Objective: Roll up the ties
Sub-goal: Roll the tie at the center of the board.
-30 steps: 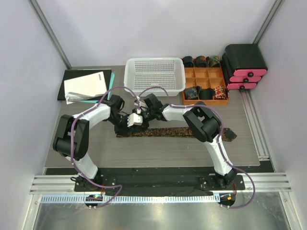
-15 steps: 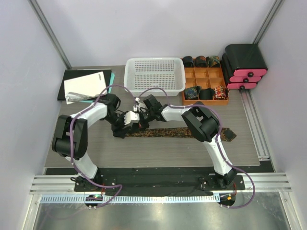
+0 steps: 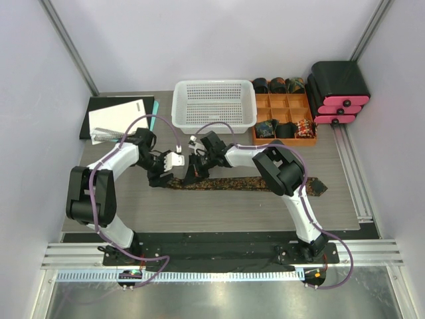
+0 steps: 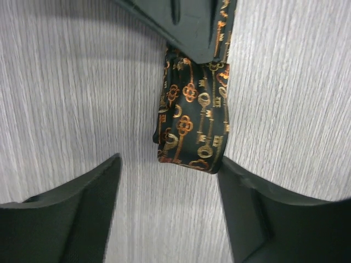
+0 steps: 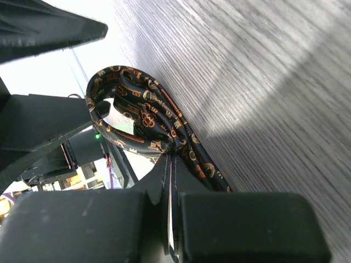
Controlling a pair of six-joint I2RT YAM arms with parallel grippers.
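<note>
Right pincer (image 5: 170, 160) clamping tie (image 5: 143, 118), left pincer (image 4: 169, 181) (wide)

1 tie (image 3: 246, 184) lay flat mid-frame; 6 rolled ties (image 3: 277, 85) sat in 1 orange tray (image 3: 292, 101) upper right; 1 white basket (image 3: 214, 106); 1 drawer box (image 3: 340, 90); 2 robot arms (image 3: 123, 158).

A: What is different from a moment ago?

B: The left gripper (image 4: 167, 175) has spread its fingers wide and pulled back from the tie (image 4: 192, 120). The folded end now lies loose just ahead of its fingertips.

A: And the other one?

B: The right gripper (image 5: 170, 164) has pinched flat on the tie, with the curled loop now sticking out past its fingertips. The left arm's elbow has swung outward.
</note>
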